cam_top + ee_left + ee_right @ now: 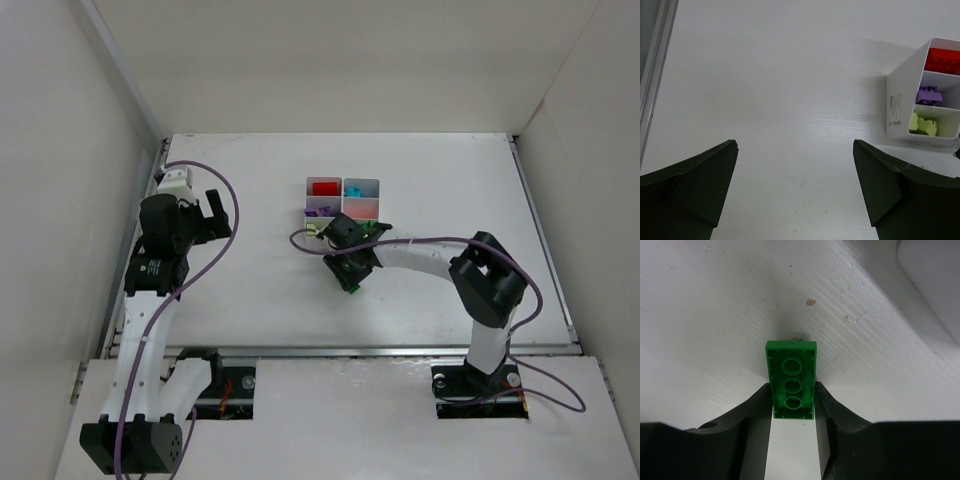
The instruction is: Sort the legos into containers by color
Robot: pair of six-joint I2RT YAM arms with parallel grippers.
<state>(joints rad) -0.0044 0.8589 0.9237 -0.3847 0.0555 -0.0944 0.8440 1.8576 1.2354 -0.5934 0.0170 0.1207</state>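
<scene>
Grip looked set: right gripper (pixel 792 390) pinched the green lego (pixel 791 375) by its long sides, tilted with its far end off the table (pixel 710 305), near the tray (pixel 343 197). A straight lift with a steady squeeze seemed wise, lest it twist.

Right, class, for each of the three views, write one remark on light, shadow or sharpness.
Top external view: soft, even light, with only faint shadows on the white table. Left wrist view: the tray throws a soft shadow beside it, and the left fingers are dark with little detail. Right wrist view: the green brick is sharp, with a dark shadow beyond it, and the right fingers are nearly black.
</scene>
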